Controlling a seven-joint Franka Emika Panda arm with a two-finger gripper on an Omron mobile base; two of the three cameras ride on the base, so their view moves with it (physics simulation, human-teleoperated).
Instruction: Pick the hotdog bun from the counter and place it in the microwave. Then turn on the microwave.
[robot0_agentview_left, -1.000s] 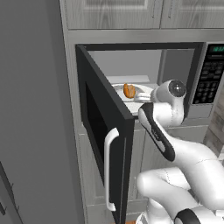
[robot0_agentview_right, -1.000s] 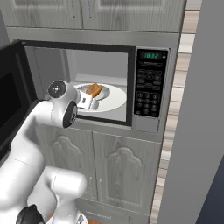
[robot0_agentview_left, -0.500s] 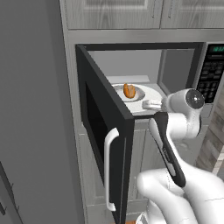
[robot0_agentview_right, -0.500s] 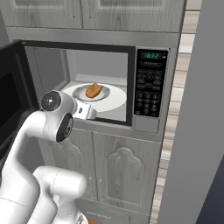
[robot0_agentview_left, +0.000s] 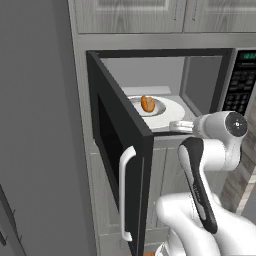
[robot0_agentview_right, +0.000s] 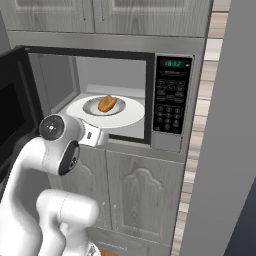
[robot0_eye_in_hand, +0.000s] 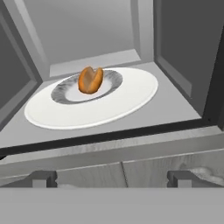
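Note:
The hotdog bun (robot0_agentview_left: 147, 103) (robot0_agentview_right: 107, 103) (robot0_eye_in_hand: 90, 80) lies on a small grey-rimmed plate (robot0_eye_in_hand: 65, 92). That plate rests on the white turntable (robot0_eye_in_hand: 131, 94) inside the microwave (robot0_agentview_right: 172, 102). The microwave door (robot0_agentview_left: 115, 145) stands wide open to the left. My gripper (robot0_agentview_left: 177, 126) (robot0_agentview_right: 92, 136) (robot0_eye_in_hand: 112, 178) is open and holds nothing. It hovers just outside the oven's front sill, pointing in at the bun from a short distance. The counter is out of view.
The door's white handle (robot0_agentview_left: 125, 192) juts toward me beside the arm. A tall grey fridge wall (robot0_agentview_left: 35, 125) rises at the left and a grey panel (robot0_agentview_right: 230, 125) at the right. Grey cabinet doors (robot0_agentview_right: 140, 200) sit below the microwave.
My hand has drawn back out of the microwave cavity and dropped lower, to the front sill. The bun stays on its plate inside. The jaws stayed open.

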